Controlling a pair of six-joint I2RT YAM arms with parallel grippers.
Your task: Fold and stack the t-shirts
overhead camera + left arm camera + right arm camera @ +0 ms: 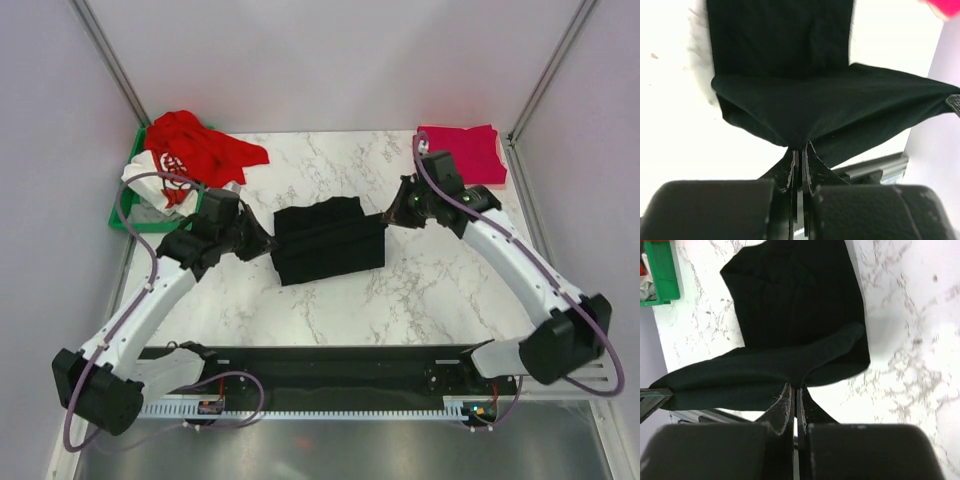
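Black t-shirt [330, 245]: lying in the middle of the table as a partly folded dark block, with one band of it being held up off the surface at both ends.
Left gripper [799, 151]: clamping down narrow on the cloth. The jaws are all but touching, and fabric is bunching to a point between them at the left end of the raised band.
Right gripper [794, 388]: pinching just as tight on the right end, with the cloth pulling into a small peak at its tips.
Why held so: the arms are gripping opposite ends, so the band is stretching fairly taut between them. I judge this is setting up a fold to be carried over the part resting flat.
Table [330, 320]: a white marbled top, bearing the flat part of the shirt between the two arms.
Crimson-pink t-shirt [465, 152]: sitting folded at the far right corner, well apart from the black one. It is probably serving as the base of the stack.
Red t-shirt [205, 148]: heaping unfolded at the far left and spilling over the bin's edge, apparently waiting its turn.
White t-shirt [150, 178]: crumpling under the red one, inside the bin.
Green bin [662, 275]: standing at the far left corner and holding the unfolded shirts.
Writing: a round white print is showing on the red shirt, but it is too small to read. No brand or label is legible anywhere else.
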